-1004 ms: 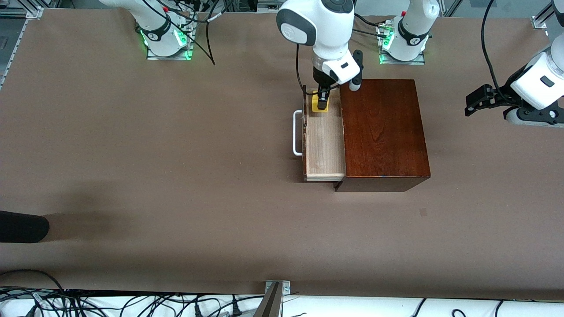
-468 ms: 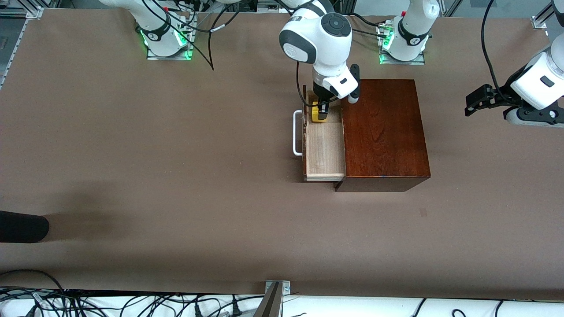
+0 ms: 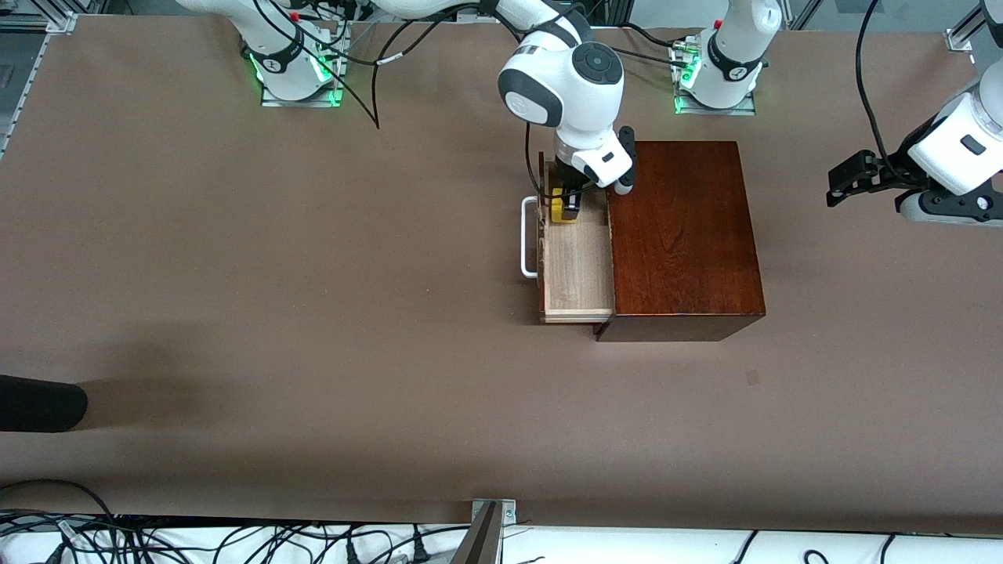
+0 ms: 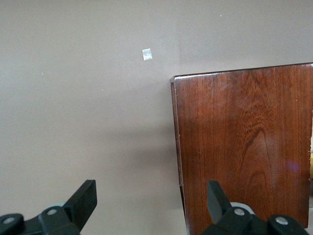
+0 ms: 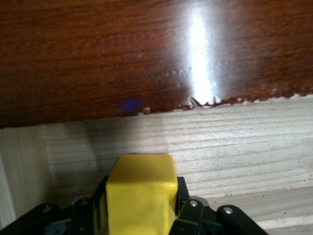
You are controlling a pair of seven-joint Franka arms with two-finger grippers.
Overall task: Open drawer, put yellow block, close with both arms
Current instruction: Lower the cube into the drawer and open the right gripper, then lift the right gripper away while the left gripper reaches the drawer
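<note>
While the drawer (image 3: 577, 262) stands pulled out of the wooden box (image 3: 682, 235), its pale interior exposed and white handle (image 3: 528, 236) facing the right arm's end of the bench (image 3: 313, 313), the yellow block (image 3: 561, 209) sits clamped in the right end effector (image 3: 567, 207), down inside the drawer at the corner farthest from the front camera. Right wrist view: block (image 5: 142, 193) pinched between black fingers (image 5: 188, 208). Left end effector (image 3: 846, 182) waits over bare bench toward the left arm's end, fingers (image 4: 83, 200) spread apart, nothing held.
</note>
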